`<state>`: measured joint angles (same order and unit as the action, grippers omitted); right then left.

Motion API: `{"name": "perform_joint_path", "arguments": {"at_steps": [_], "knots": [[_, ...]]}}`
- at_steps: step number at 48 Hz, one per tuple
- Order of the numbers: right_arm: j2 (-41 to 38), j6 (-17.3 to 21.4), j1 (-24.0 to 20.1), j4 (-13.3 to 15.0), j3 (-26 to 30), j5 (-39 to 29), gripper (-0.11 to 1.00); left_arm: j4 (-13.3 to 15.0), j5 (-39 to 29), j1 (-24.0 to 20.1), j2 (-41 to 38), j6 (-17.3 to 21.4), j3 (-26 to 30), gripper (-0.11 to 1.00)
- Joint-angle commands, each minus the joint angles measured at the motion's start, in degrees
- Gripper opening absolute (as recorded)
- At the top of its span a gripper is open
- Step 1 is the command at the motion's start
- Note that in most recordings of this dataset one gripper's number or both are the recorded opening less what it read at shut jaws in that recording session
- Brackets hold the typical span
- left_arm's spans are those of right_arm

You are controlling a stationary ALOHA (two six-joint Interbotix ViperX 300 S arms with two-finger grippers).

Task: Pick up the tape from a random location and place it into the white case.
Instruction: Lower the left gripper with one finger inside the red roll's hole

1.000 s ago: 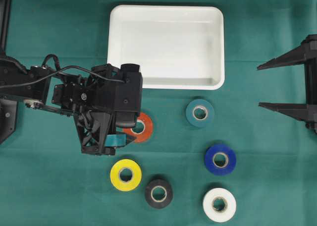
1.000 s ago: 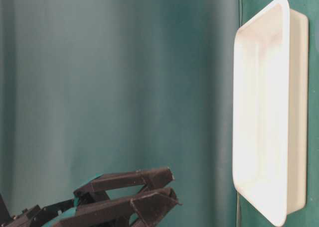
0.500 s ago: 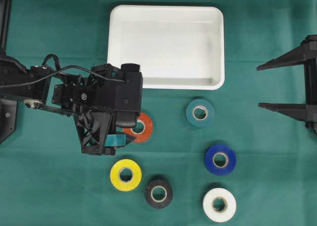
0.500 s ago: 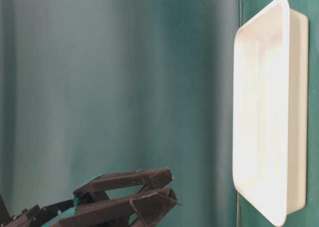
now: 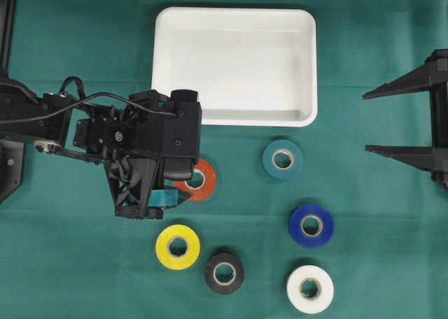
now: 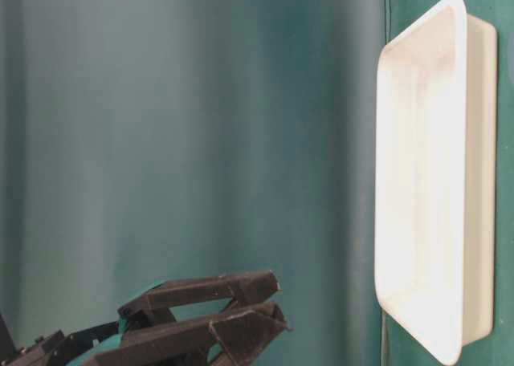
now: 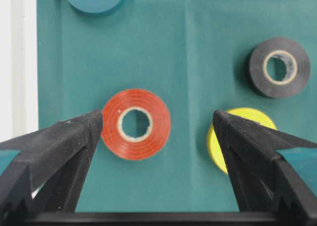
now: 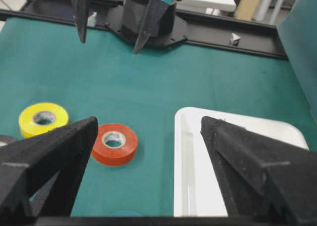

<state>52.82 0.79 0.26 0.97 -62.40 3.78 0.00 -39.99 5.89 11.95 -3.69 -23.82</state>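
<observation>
1. now the left gripper hangs above the cloth with its jaws spread wide and nothing between them.
2. the orange tape lies flat below it, nearer one finger, with the yellow tape by the other.
3. the white case sits just beyond, empty.
4. the right gripper waits wide open and empty at the far edge, so the left arm is nearer.

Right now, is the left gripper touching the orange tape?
Apart. The right wrist view shows the left gripper hanging well above the orange tape on the cloth.
</observation>
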Motion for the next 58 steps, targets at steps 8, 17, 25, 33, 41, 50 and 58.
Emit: {"name": "perform_joint_path", "arguments": {"at_steps": [8, 17, 25, 33, 41, 50, 58], "knots": [[-0.4, 0.0, 0.0, 0.0, 1.5, 0.2, 0.90, -0.1, 0.3, 0.3, 0.5, -0.4, 0.9, 0.96], [-0.4, -0.1, 0.0, 0.0, 1.5, 0.2, 0.90, -0.1, 2.0, 0.3, -0.9, -0.9, -0.9, 0.96], [-0.5, -0.1, 0.0, 0.0, 1.5, 0.2, 0.90, -0.1, 4.6, 0.9, -3.3, -2.1, -2.5, 0.96], [-0.5, -0.1, 0.0, 0.1, 1.5, 0.2, 0.90, -0.1, 7.4, 1.8, -6.6, -2.9, -4.7, 0.96], [-1.1, 0.0, 0.0, 0.0, 1.4, 0.2, 0.90, -0.1, 11.0, 2.1, -9.1, -3.0, -6.6, 0.96], [-1.9, 0.0, 0.0, 0.0, 1.3, 0.2, 0.90, -0.1, 14.2, 3.0, -10.7, -3.0, -8.0, 0.96], [-1.9, 0.0, 0.0, 0.1, 1.3, 0.2, 0.90, -0.1, 14.8, 3.3, -13.2, -3.0, -8.3, 0.96]]}}
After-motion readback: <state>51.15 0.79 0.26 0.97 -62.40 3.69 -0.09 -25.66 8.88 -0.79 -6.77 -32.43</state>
